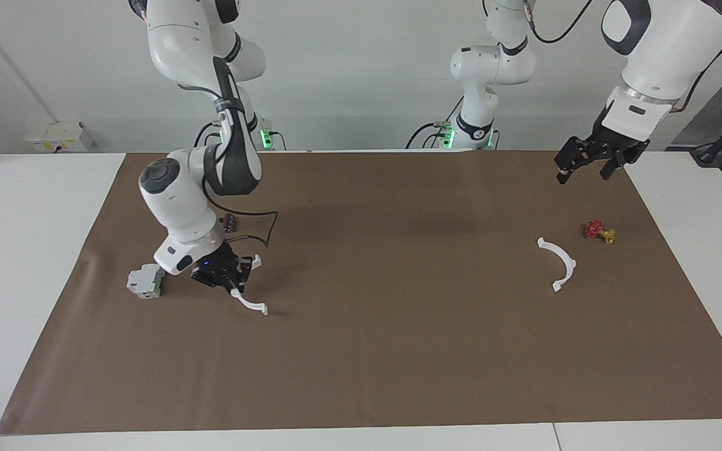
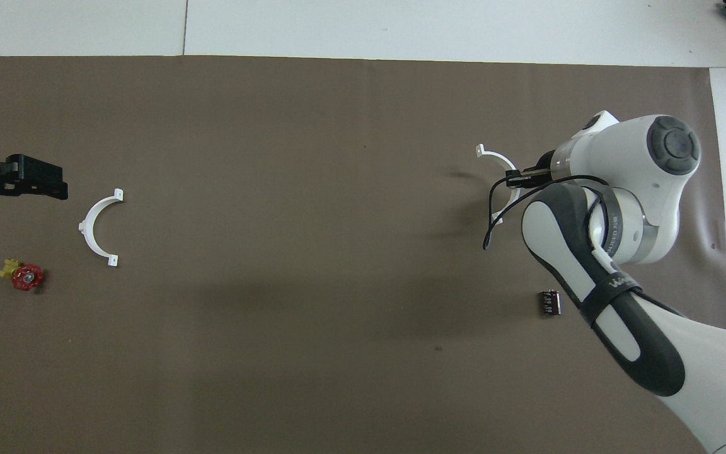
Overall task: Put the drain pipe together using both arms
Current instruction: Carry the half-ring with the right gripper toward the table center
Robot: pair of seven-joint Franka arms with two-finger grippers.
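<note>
One white drain pipe arc point(image 1: 249, 304) is at the right arm's end of the mat, and my right gripper point(image 1: 230, 277) is down low and shut on its middle. One end tab sticks up beside the fingers and the other is held up off the mat. In the overhead view the arc point(image 2: 495, 157) shows partly under the right gripper point(image 2: 519, 180). The second arc point(image 1: 563, 263) lies flat and free at the left arm's end, also seen from overhead point(image 2: 95, 227). My left gripper point(image 1: 586, 170) hangs open and empty, high over the mat beside that arc point(image 2: 19, 181).
A grey-white boxy block point(image 1: 145, 281) sits right beside the right gripper. A small dark cylinder point(image 1: 229, 222) lies nearer the robots than that gripper. A red-and-yellow valve piece point(image 1: 599, 232) lies close to the free arc. The brown mat point(image 1: 398, 351) covers the table.
</note>
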